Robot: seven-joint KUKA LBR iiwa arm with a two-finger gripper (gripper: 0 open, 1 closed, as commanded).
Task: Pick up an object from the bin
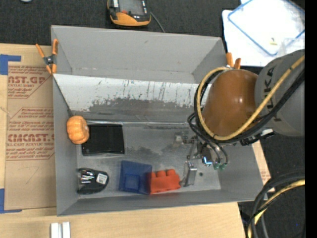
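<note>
My gripper (189, 175) hangs low at the bin's front right, below the arm's brown dome. One fingertip stands just to the right of a red block (163, 181) with bumps on its top, which lies on the bin floor at the front. A blue block (133, 177) lies against the red one's left side. Nothing shows between the fingers.
A black flat rectangular thing (103, 139) lies at the left middle with a small orange pumpkin (78, 129) at its upper left corner. A black and silver gadget (91, 179) sits in the front left corner. Cables loop round the arm's dome.
</note>
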